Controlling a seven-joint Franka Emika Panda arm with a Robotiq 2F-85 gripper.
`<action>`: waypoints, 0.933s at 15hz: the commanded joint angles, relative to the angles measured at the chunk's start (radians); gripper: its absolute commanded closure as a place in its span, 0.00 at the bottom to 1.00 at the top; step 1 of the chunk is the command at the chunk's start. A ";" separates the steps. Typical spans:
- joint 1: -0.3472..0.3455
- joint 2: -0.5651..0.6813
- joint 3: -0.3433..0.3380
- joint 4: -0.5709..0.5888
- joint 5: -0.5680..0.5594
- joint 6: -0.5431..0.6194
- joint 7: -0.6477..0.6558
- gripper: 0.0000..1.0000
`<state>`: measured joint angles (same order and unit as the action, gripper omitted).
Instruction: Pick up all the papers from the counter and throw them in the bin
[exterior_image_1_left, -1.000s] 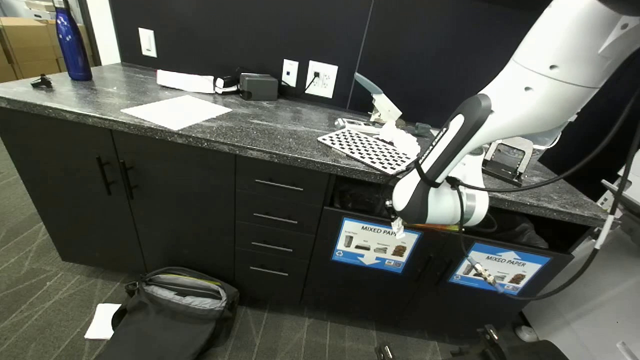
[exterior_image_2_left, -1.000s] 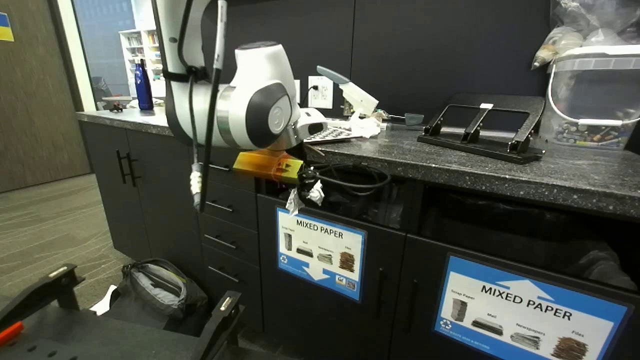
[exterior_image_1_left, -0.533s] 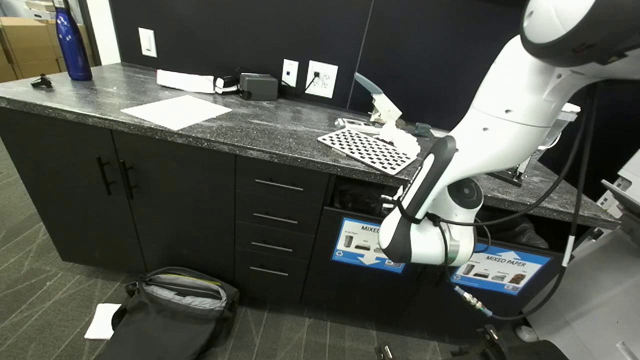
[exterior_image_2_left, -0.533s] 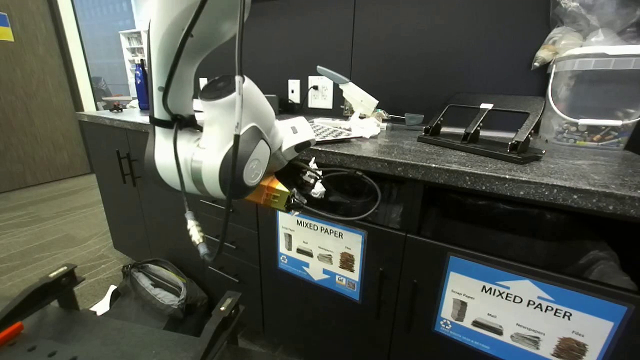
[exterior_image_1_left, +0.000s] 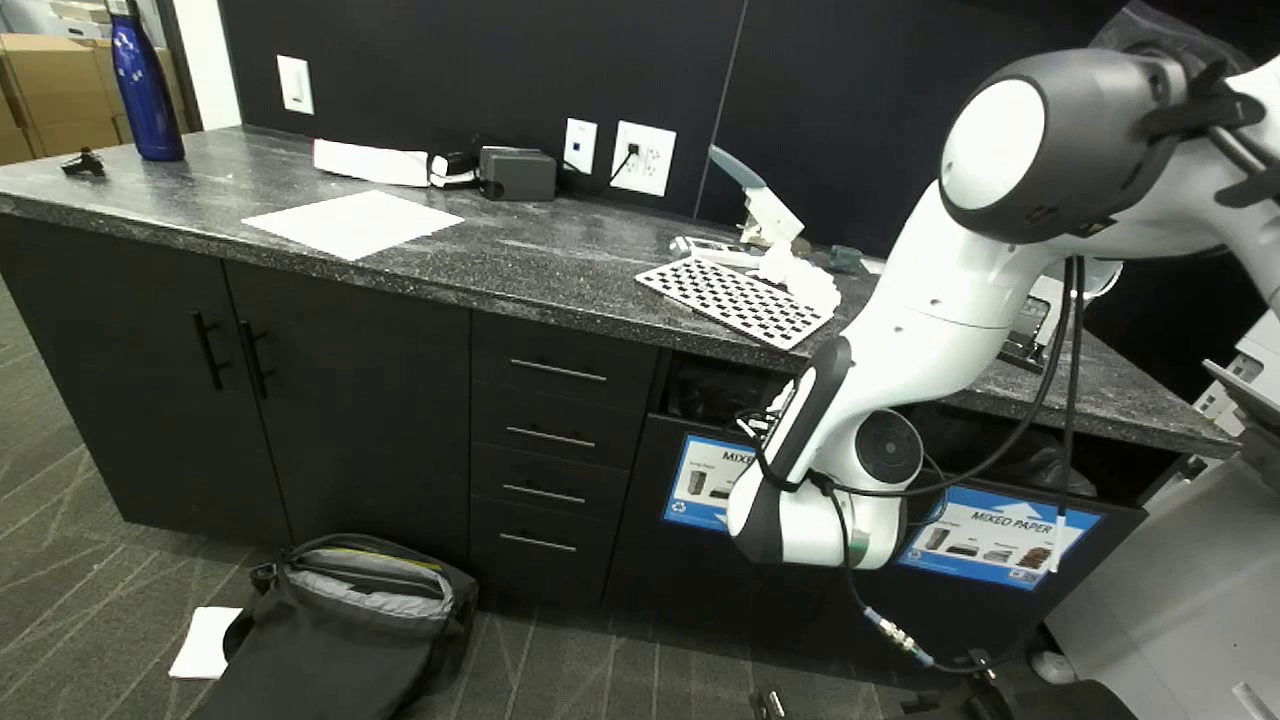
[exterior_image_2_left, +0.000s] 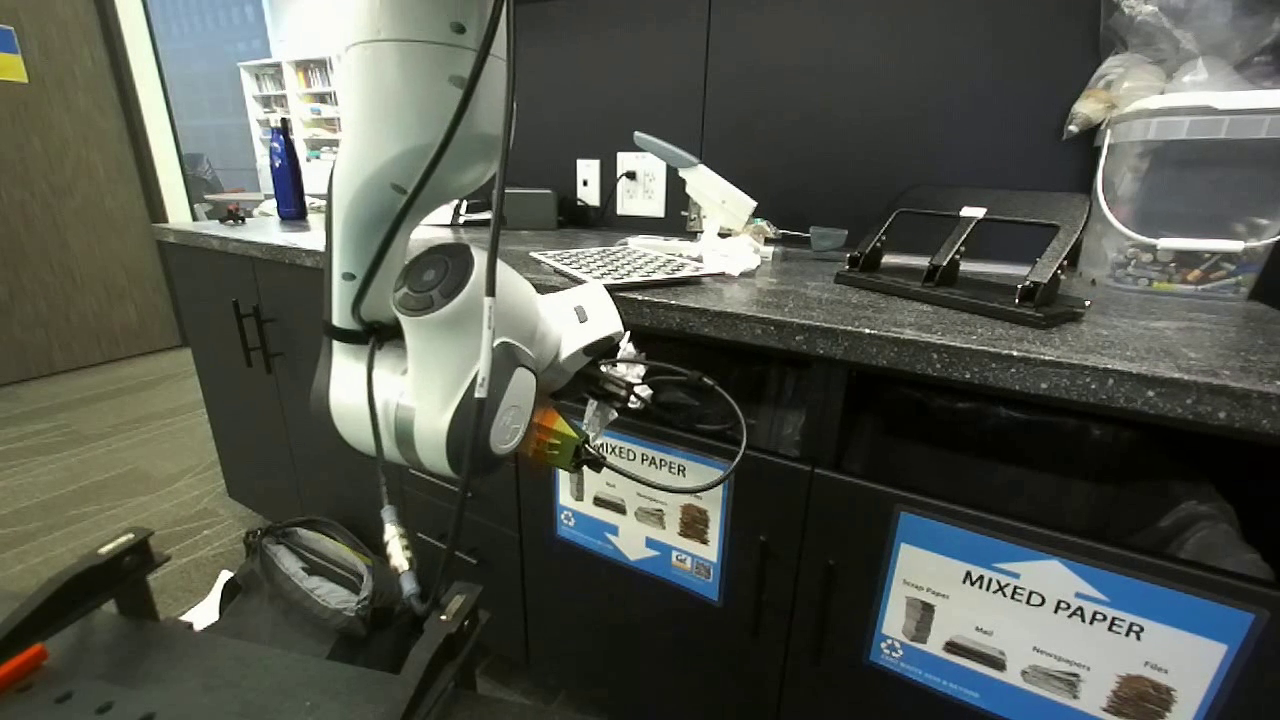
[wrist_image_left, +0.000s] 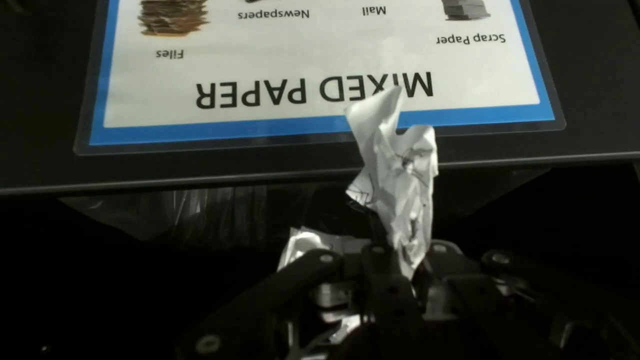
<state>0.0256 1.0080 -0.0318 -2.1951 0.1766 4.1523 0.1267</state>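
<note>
Wrist view: the hand pinches a crumpled paper at the mouth of the left bin; it should reach well past the front edge before releasing, or paper may fall outside.

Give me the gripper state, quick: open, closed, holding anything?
Gripper: closed on a crumpled white paper; whether it also grips the second scrap beside it can't be told.
</note>
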 joint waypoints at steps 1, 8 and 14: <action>-0.008 0.093 0.010 0.160 0.015 0.042 -0.019 0.91; -0.028 0.202 -0.008 0.407 0.052 -0.011 -0.050 0.91; -0.014 0.217 -0.030 0.489 0.192 -0.161 -0.115 0.53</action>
<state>-0.0068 1.2064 -0.0460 -1.7688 0.3013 4.0318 0.0534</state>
